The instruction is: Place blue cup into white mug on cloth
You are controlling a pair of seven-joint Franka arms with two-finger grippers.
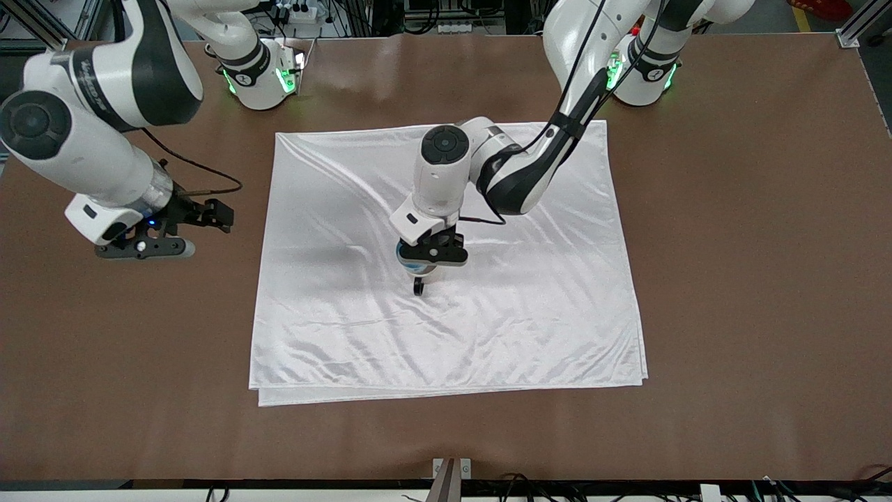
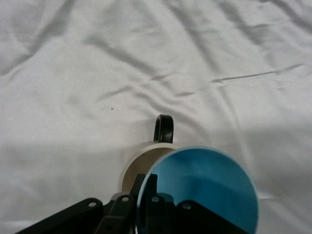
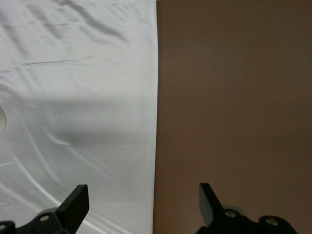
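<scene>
cloth (image 1: 334,328): shiny white, wrinkled, folded in layers; its layered edge is what lies nearest the front camera. Spread flat over the middle of the brown table (image 1: 752,279).
white mug (image 2: 141,163): upright on the cloth, roughly mid-cloth. Black loop handle (image 1: 418,286) points toward the front camera. Mostly hidden under the left gripper in the front view; the left wrist view shows the cream rim and part of the pale interior.
blue cup (image 2: 202,187): held up in the air over the mug, mouth facing the wrist camera, overlapping the mug's rim on one side. Can't tell if its base is inside the mug or still above the rim.
left gripper (image 1: 428,259): over the mug at mid-cloth, pointing down, fingers (image 2: 150,187) clamped on the blue cup's wall, one finger inside the rim.
right gripper (image 1: 157,244): moving over bare table at the right arm's end, just off the cloth's edge. Fingers (image 3: 78,202) spread wide, nothing between them.
</scene>
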